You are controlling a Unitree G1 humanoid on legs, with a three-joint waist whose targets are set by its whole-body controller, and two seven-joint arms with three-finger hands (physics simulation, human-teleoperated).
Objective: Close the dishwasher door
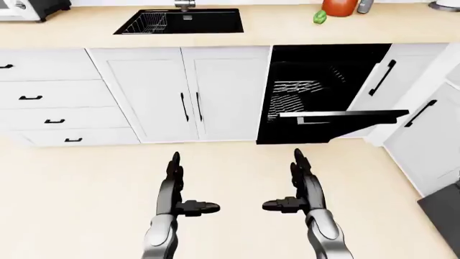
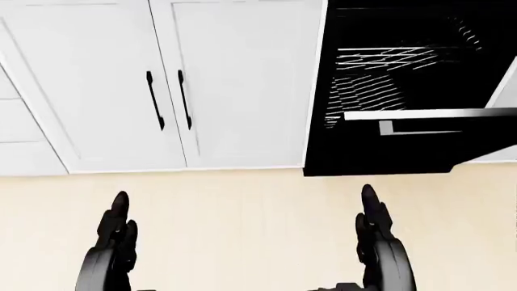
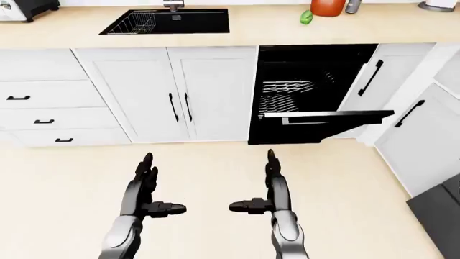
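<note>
Left-eye view: my left hand (image 1: 174, 186) and right hand (image 1: 302, 183) hang over the pale floor (image 1: 237, 178), fingers stretched straight toward the cabinets and thumbs turned inward toward each other, spread wide and holding nothing. The dishwasher (image 1: 327, 81) stands open at the view's right of centre, its door (image 1: 338, 121) dropped down and jutting out with a pale handle strip along its edge, wire racks (image 1: 295, 91) showing white in the dark cavity. White double cabinet doors (image 1: 190, 94) sit just left of it, drawers (image 1: 50, 97) further left. On the counter (image 1: 280, 29), a black sink (image 1: 183, 21) lies at the top, a green and a red item (image 1: 338, 6) to its right.

Head view: a closer look down. The dishwasher's door (image 2: 404, 142) fills the upper right, above my right hand's (image 2: 376, 236) fingertips and apart from them; my left hand (image 2: 117, 233) rises at lower left, below the cabinet doors (image 2: 165, 91).

Right-eye view: nearly the same scene, both hands free, well short of the door.
</note>
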